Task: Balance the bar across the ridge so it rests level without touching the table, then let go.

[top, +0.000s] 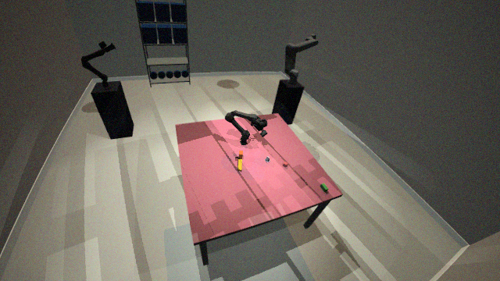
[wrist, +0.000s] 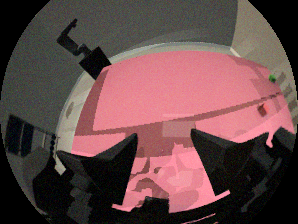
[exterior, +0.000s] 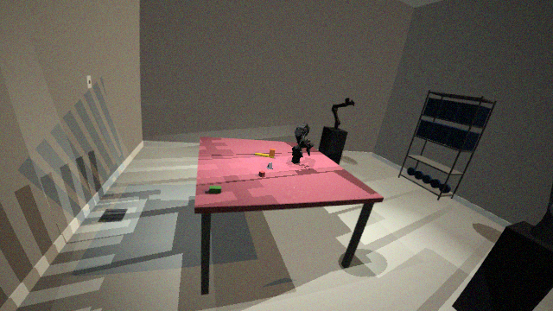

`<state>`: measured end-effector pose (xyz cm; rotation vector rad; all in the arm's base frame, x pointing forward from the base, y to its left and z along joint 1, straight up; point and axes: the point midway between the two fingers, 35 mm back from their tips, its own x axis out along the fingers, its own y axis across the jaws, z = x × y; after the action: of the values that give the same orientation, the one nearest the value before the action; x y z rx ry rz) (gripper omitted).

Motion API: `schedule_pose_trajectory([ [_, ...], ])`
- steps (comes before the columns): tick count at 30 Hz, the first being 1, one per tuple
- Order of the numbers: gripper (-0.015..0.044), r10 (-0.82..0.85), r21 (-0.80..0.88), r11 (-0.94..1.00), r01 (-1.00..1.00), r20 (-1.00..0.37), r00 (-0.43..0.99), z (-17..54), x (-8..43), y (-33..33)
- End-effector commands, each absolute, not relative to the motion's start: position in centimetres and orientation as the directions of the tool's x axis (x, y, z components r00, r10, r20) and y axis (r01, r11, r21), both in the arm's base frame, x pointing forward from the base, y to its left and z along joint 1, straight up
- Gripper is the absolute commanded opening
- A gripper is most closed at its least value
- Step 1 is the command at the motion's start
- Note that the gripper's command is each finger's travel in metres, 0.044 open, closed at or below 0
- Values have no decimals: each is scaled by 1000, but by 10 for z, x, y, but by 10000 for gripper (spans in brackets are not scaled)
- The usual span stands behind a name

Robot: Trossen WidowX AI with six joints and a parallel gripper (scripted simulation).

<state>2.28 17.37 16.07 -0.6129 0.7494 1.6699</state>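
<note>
Jaws of gripper (wrist: 164,156) released, empty. Reach yellow bar (top: 240,163) on pink surface (top: 219,195); grasp mid-length for balance.

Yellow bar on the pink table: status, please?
Gripper open, empty, near arm base. Yellow bar lying flat, orange end toward arm. Small grey ridge beside it, apart.

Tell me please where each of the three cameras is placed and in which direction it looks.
Top: high above one table corner, looking down on the pink table, the whole arm and the yellow bar.
Exterior: at standing height beyond the table's side edge by the green block, looking across the table; the arm is small at the right edge.
Wrist: on the arm, looking past both open fingers across the table top; nothing is between them.
Shared: the green block and red block appear in all three.
</note>
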Motion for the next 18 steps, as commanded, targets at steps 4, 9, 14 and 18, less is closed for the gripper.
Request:
schedule_pose_trajectory([
  [4,315,625,173,23,-985,-771,-121,167,53,174],
  [9,315,606,177,134,-975,-793,-60,170,74,171],
  [14,315,580,181,243,-953,-815,-7,172,94,166],
  [18,315,554,185,328,-926,-832,31,175,111,161],
])
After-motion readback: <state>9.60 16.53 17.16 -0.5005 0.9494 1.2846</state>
